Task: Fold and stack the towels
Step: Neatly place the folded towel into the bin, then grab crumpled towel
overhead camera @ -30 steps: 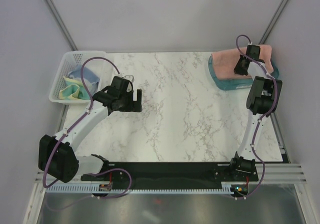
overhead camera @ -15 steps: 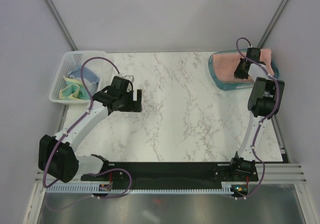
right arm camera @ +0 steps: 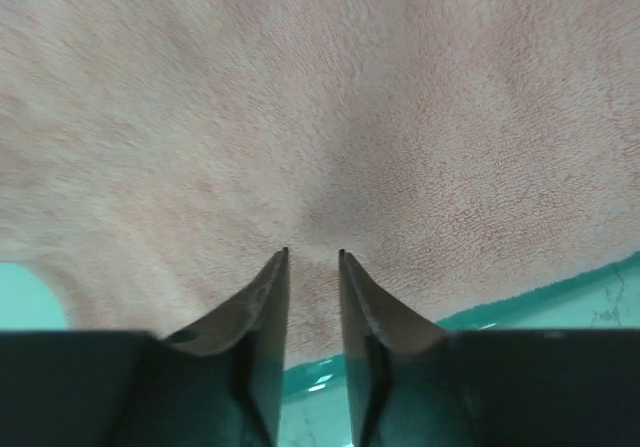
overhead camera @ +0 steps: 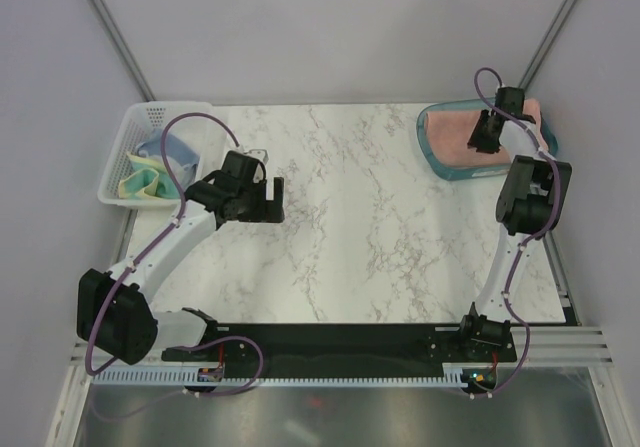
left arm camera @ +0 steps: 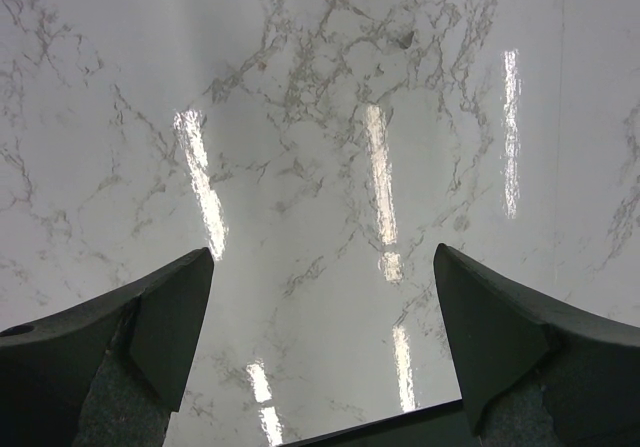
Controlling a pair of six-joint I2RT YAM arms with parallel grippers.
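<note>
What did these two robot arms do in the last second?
The right arm's elbow eased outward and nearer its base; the right gripper stayed at the salmon-pink towel in the teal tray. The open left gripper and the white basket did not move.

Salmon-pink towel (overhead camera: 455, 132) flat in teal tray (overhead camera: 450, 171), right; pale-yellow towel (overhead camera: 140, 182), grey-blue towel (overhead camera: 166, 150) crumpled in white basket (overhead camera: 150, 115).
</note>
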